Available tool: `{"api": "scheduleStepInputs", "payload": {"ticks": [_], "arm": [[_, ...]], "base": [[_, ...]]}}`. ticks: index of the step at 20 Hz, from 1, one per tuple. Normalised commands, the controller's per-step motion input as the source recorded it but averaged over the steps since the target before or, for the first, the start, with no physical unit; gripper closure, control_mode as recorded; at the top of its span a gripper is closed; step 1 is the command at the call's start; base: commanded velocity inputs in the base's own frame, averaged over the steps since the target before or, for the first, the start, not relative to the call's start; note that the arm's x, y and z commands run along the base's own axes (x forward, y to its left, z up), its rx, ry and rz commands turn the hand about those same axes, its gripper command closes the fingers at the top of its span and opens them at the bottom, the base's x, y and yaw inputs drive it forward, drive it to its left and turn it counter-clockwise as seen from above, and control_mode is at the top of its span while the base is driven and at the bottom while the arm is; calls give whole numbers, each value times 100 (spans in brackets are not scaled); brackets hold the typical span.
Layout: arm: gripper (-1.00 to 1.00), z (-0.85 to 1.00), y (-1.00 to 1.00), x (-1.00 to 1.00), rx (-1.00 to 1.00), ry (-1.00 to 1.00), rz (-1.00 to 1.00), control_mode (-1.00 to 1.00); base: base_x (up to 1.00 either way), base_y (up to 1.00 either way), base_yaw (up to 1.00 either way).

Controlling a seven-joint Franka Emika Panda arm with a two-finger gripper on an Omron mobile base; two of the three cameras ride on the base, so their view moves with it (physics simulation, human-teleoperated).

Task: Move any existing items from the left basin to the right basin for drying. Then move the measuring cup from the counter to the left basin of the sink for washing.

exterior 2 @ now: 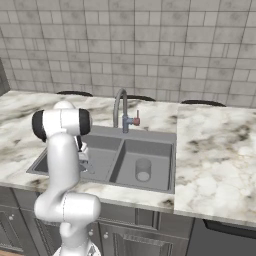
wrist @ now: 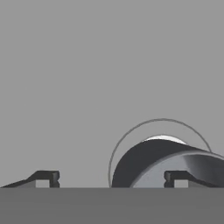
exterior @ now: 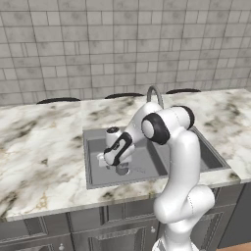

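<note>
Fingers (wrist: 46, 178) spread, gripper (wrist: 109, 179) pinching nothing; measuring cup (wrist: 168, 162) lies over left basin (exterior: 98, 169) drain. Lift straight, or you'll clip it.

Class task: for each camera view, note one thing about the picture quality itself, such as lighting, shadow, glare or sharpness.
Left base view: even, soft light, slight blur, faint shadow inside the sink. Right base view: no glare; the tumbler looks faint and see-through. Hand view: flat grey, the measuring cup cropped at the edge.

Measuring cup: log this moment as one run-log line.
stage: cup drop-off | measuring cup: in left basin, over drain | tumbler: upright in right basin | gripper: fingers open, cup between, not clamped
</note>
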Motion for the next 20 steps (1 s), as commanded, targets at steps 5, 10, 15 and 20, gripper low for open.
{"api": "scheduleStepInputs", "payload": {"ticks": [5, 10, 15, 20], "arm": [[-100, 25, 1, 0, 0, -6, 0, -100], [-100, 40, 3, 0, 0, -8, -1, -100], [-100, 41, 5, -1, 0, -6, -3, -100], [-100, 44, 1, 0, 0, -4, -3, -100]], "base": [[0, 0, 0], [0, 0, 0], [0, 0, 0], [0, 0, 0]]}}
